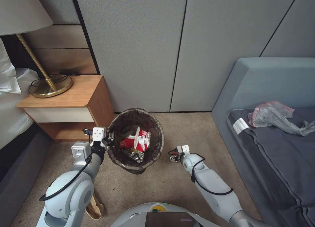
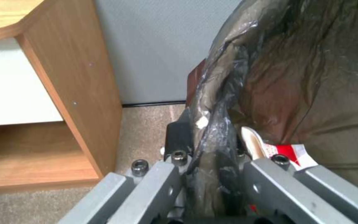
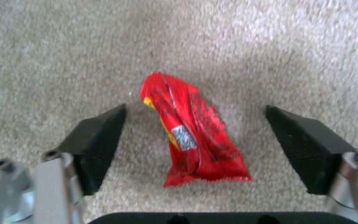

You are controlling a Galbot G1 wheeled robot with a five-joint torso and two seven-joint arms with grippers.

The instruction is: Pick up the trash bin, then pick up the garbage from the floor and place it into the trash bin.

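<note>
While the left gripper (image 1: pixel 110 139) pinches the trash bin (image 1: pixel 135 140) rim, right gripper (image 3: pixel 195 146) hangs wide astride the red wrapper (image 3: pixel 191 133) on the carpet (image 3: pixel 270 46), seemingly just above; drop straight, close mid-wrapper.

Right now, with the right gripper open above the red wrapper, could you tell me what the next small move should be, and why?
Probably lower the right gripper straight down and close. Its open fingers already straddle the red wrapper, which lies flat on the carpet between them, not yet gripped. The left gripper is clamped on the trash bin rim, ready to receive it.
</note>
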